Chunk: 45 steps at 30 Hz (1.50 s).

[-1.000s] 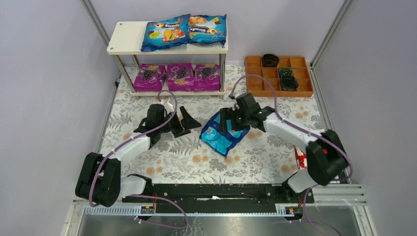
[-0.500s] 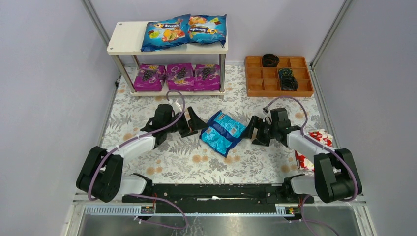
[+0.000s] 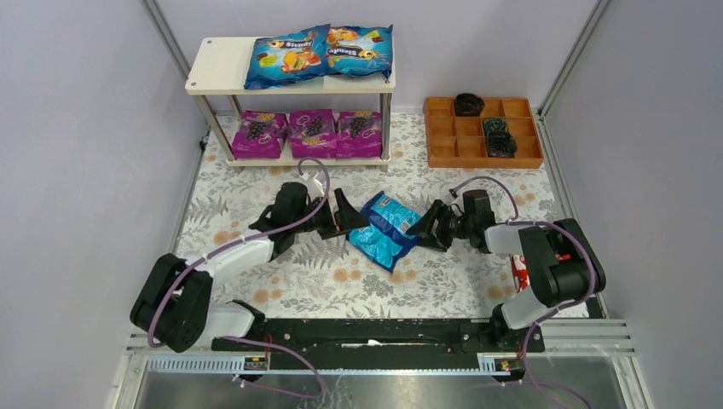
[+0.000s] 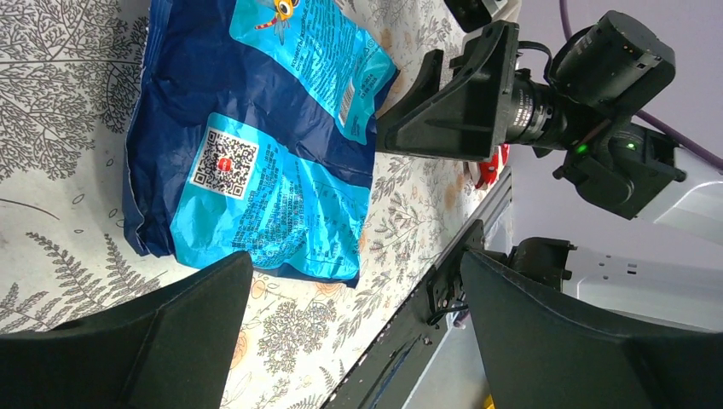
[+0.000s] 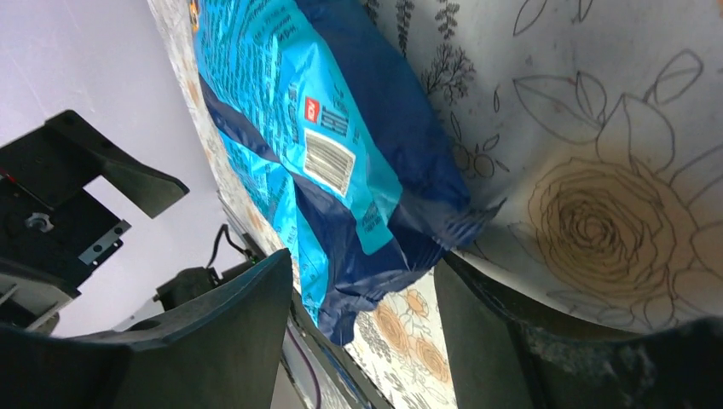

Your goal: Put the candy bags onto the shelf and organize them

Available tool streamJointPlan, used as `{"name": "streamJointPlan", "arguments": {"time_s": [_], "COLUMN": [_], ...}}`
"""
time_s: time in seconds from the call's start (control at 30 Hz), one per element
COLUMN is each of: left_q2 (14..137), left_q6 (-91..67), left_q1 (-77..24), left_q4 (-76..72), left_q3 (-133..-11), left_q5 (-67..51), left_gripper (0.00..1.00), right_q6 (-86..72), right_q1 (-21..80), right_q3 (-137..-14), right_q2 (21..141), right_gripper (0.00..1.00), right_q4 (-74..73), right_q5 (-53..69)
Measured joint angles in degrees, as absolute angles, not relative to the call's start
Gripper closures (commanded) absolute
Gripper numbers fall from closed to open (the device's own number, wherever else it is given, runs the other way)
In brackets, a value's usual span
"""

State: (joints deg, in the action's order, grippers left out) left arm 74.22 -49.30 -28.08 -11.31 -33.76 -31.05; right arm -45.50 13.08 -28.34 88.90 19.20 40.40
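— Floral tabletop [image 3: 281,281], shelf [image 3: 213,72] at far edge: two blue bags [image 3: 320,53] on top, three purple bags [image 3: 314,132] below. Sixth?

— Loose blue bag [image 3: 385,232] mid-tabletop, back up, QR code [image 4: 223,160] and barcode [image 5: 328,162] showing. Left tool [image 3: 348,217] wide beside it; right tool [image 3: 426,232] half-wide, astride its end, probably to lift. Shelf lettering roughly "Stendi", unsharp.

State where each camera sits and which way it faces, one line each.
Top external: above and behind the arms, looking down toward the shelf; both show.
Left wrist: low, facing the blue bag and right gripper; own fingers frame it.
Right wrist: low, facing the same bag's other end; own fingers show.
Shared: the blue bag.
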Motion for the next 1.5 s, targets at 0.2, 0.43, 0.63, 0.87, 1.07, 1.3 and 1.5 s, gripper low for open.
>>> {"name": "streamJointPlan", "arguments": {"time_s": [0.2, 0.43, 0.63, 0.87, 1.07, 1.3, 1.5], "left_q2": [72.7, 69.9, 67.1, 66.2, 65.6, 65.8, 69.0], "left_q6": [-47.8, -45.2, -42.1, -40.5, -39.8, -39.5, -42.5], "left_q1": [-28.4, -28.5, -28.6, -28.6, -28.6, -28.6, -28.4], "left_q4": [-10.8, -8.9, -5.8, -4.3, -2.0, 1.0, 0.5], "left_q3": [-34.0, -35.2, -35.7, -36.1, -36.4, -38.4, -40.6], "left_q5": [-29.9, -28.9, -27.3, -26.3, -25.6, -25.6, -28.4], "left_gripper": [0.03, 0.03, 0.03, 0.03, 0.03, 0.02, 0.02], "right_q6": [-51.0, -52.9, -52.6, -54.3, -54.3, -49.7, -44.2], "right_q1": [13.1, 11.8, 7.6, 7.5, 8.1, 8.9, 11.7], "right_q3": [-28.2, -30.1, -33.4, -35.3, -35.9, -38.3, -43.0], "right_q2": [93.0, 96.8, 100.7, 106.4, 107.5, 102.8, 96.9], "right_gripper": [0.27, 0.26, 0.33, 0.57, 0.74, 0.83, 1.0], "right_q4": [25.7, 29.5, 30.9, 36.8, 37.5, 31.3, 22.5], "right_q5": [40.3, 41.7, 43.2, 44.7, 44.7, 44.8, 44.3]}}
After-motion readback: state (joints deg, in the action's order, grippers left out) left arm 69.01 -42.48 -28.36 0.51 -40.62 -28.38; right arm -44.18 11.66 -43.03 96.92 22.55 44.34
